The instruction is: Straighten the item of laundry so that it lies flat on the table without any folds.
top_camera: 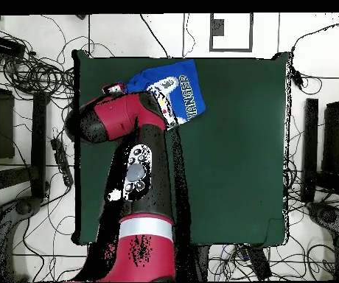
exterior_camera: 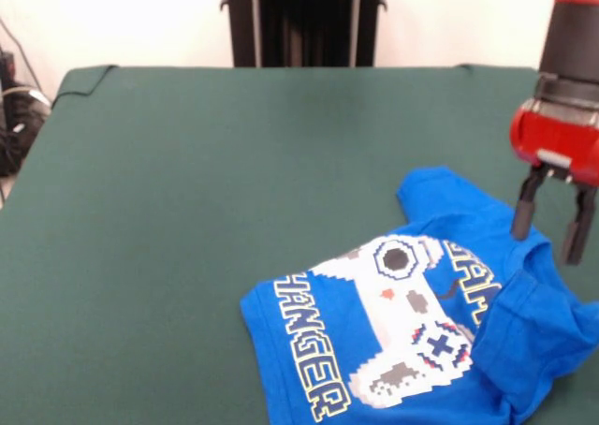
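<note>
The item of laundry (exterior_camera: 412, 336) is a bright blue T-shirt with a white game controller print and block lettering, lying at the front right of the table (exterior_camera: 206, 182). Its right part is folded over onto the print, and a sleeve sticks out toward the back. My gripper (exterior_camera: 552, 228) hangs just above the shirt's right edge, open, with nothing between its two dark fingers (exterior_camera: 522, 210). From overhead, the shirt (top_camera: 174, 90) lies at the table's (top_camera: 231, 162) upper left, partly covered by the red arm (top_camera: 124, 121), which hides the gripper.
Cables (top_camera: 32, 70) and equipment lie on the floor around the table in the overhead view. The table's right edge runs close to the gripper in the front view. A black pedestal column (exterior_camera: 304, 21) stands behind the far edge.
</note>
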